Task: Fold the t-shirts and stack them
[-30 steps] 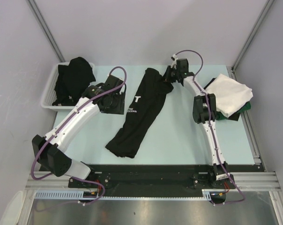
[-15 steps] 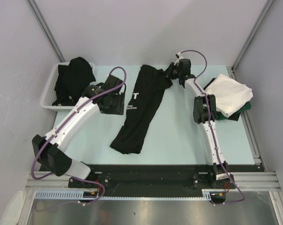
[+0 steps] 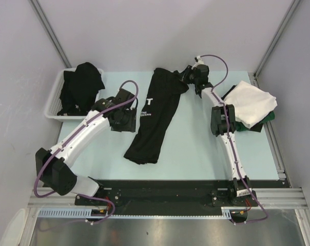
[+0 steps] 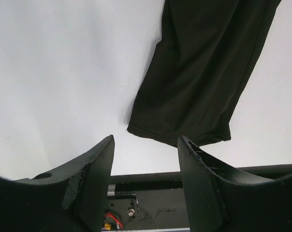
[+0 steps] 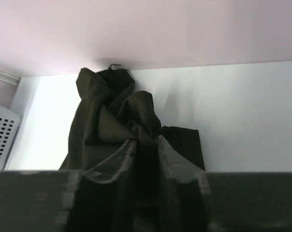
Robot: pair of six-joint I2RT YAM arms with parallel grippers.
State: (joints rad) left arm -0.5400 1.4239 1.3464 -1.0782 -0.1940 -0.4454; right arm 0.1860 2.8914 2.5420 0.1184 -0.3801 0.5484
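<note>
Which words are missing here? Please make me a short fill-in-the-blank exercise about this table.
The white t-shirt lies on the dark green t-shirt, beside the ____ arm.
The right pincer pinches the lettered t-shirt, which is ____.
The left pincer stands ____ and holds nothing.
More black clothes lie in the white ____.
Missing words: right, black, open, basket.

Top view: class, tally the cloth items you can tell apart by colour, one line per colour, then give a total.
Black: 3, the black lettered shirt, the black cloth under the white shirt and the black bundle in the basket, which may hide more than one
White: 1, the white shirt
Dark green: 1, the dark green shirt under the white one
Total: 5
</note>
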